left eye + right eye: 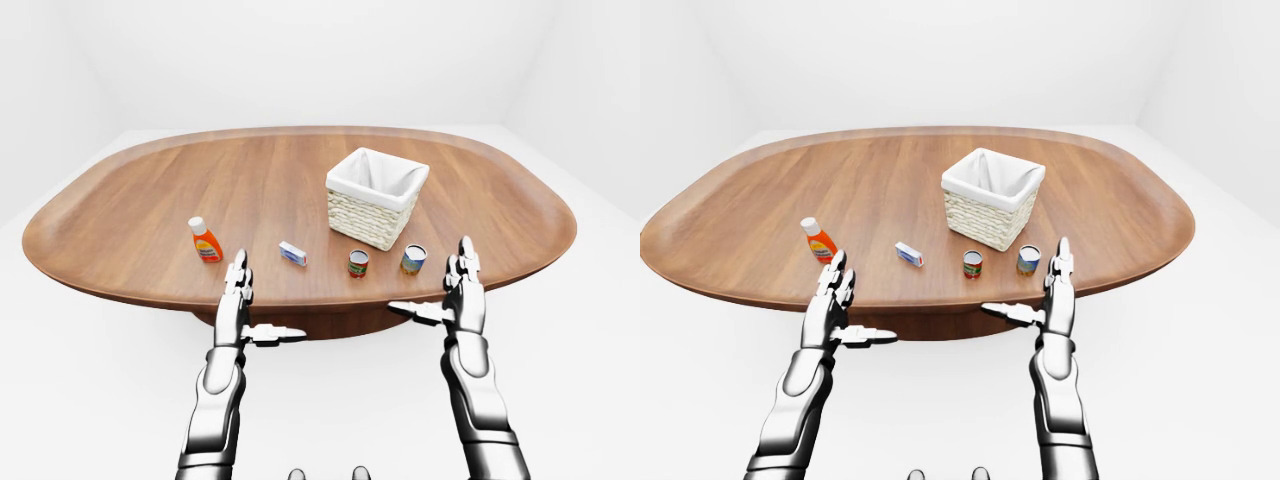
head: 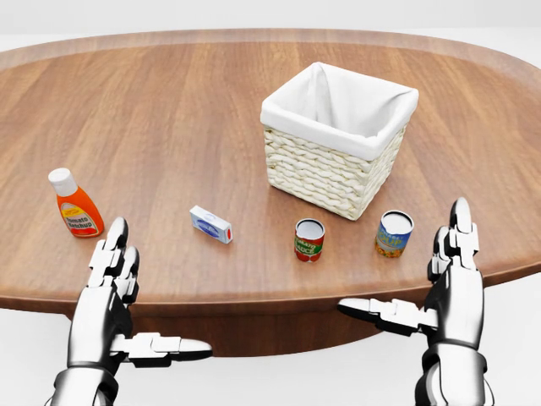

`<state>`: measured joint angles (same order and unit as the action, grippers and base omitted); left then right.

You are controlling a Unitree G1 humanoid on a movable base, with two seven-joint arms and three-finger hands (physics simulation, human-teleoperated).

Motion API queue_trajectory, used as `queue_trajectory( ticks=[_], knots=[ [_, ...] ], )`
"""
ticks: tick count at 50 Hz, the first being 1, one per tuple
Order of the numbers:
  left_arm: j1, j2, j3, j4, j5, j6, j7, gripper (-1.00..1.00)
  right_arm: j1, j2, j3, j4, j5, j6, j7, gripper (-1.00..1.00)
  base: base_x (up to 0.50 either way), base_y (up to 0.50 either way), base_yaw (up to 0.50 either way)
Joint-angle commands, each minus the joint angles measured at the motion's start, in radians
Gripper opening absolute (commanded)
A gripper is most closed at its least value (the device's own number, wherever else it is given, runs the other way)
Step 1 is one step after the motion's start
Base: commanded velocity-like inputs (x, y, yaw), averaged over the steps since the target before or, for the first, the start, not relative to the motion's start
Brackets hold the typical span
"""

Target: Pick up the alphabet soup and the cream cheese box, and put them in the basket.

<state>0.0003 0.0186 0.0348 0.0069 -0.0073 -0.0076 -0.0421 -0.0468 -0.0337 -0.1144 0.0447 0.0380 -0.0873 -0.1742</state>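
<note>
Your oval worktop (image 2: 169,110) carries the white-lined basket (image 2: 338,139) just right of centre. Near its edge, your left robot hand (image 2: 114,279) and right robot hand (image 2: 448,279) hover spread, holding nothing. Between them stand the alphabet soup (image 2: 309,239) and, left of it, the cream cheese box (image 2: 210,224).

- Bare table (image 2: 169,118) lies left of the basket (image 2: 338,139).
- Alphabet soup (image 2: 309,239) and another can (image 2: 394,233) crowd the basket's near side.
</note>
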Motion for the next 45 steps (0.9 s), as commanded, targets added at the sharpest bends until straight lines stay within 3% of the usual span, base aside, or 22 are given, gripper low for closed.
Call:
queue_trajectory(
  ticks=[1, 4, 9, 11, 12, 19, 21, 24, 27, 32, 38, 43, 45],
  knots=[
    [-0.007, 0.001, 0.004, 0.016, -0.003, -0.011, 0.003, 1.0, -0.013, -0.007, -0.023, 0.007, 0.01, 0.0, -0.068, 1.0, 0.0, 0.0, 0.0],
    [0.0, 0.001, 0.0, -0.005, 0.001, 0.004, 0.004, 1.0, -0.018, -0.01, -0.041, 0.014, 0.027, 0.0, -0.092, 1.0, 0.0, 0.0, 0.0],
    [-0.002, 0.002, 0.002, 0.006, 0.003, -0.002, 0.004, 1.0, -0.021, -0.015, -0.064, 0.005, 0.041, 0.0, -0.153, 1.0, 0.0, 0.0, 0.0],
    [0.003, 0.0, -0.001, -0.01, 0.005, 0.009, 0.005, 1.0, -0.022, -0.02, -0.066, 0.008, 0.052, 0.0, -0.155, 1.0, 0.0, 0.0, 0.0],
    [-0.004, 0.002, 0.002, 0.01, 0.004, -0.004, 0.003, 1.0, -0.02, -0.02, -0.07, 0.002, 0.055, 0.0, -0.162, 1.0, 0.0, 0.0, 0.0],
    [0.0, 0.001, 0.0, 0.001, 0.008, 0.004, 0.003, 1.0, -0.014, -0.026, -0.083, -0.013, 0.019, 0.0, -0.225, 1.0, 0.0, 0.0, 0.0],
    [0.005, 0.0, -0.003, -0.018, 0.009, 0.019, 0.004, 1.0, -0.011, -0.026, -0.093, -0.02, 0.012, 0.0, -0.251, 1.0, 0.0, 0.0, 0.0],
    [-0.002, 0.001, 0.0, 0.009, 0.009, -0.001, 0.003, 1.0, -0.001, -0.029, -0.123, -0.042, 0.04, 0.0, -0.274, 1.0, 0.0, 0.0, 0.0],
    [-0.006, 0.002, 0.0, 0.018, 0.009, -0.006, 0.002, 1.0, 0.004, -0.033, -0.149, -0.046, 0.07, 0.0, -0.302, 1.0, 0.0, 0.0, 0.0],
    [0.002, 0.0, -0.002, -0.006, 0.008, 0.01, 0.002, 1.0, 0.004, -0.036, -0.158, -0.056, 0.079, 0.0, -0.336, 1.0, 0.0, 0.0, 0.0],
    [-0.008, 0.002, 0.001, 0.02, 0.006, -0.006, 0.001, 1.0, -0.011, -0.045, -0.191, -0.046, 0.017, 0.0, -0.349, 1.0, 0.0, 0.0, 0.0],
    [-0.003, 0.001, -0.001, 0.002, 0.005, 0.007, 0.002, 1.0, 0.002, -0.05, -0.21, -0.086, 0.018, 0.0, -0.349, 1.0, 0.0, 0.0, 0.0],
    [-0.008, 0.002, 0.001, 0.019, 0.004, -0.005, 0.001, 1.0, 0.009, -0.049, -0.215, -0.108, 0.015, 0.0, -0.349, 1.0, 0.0, 0.0, 0.0]
  ],
)
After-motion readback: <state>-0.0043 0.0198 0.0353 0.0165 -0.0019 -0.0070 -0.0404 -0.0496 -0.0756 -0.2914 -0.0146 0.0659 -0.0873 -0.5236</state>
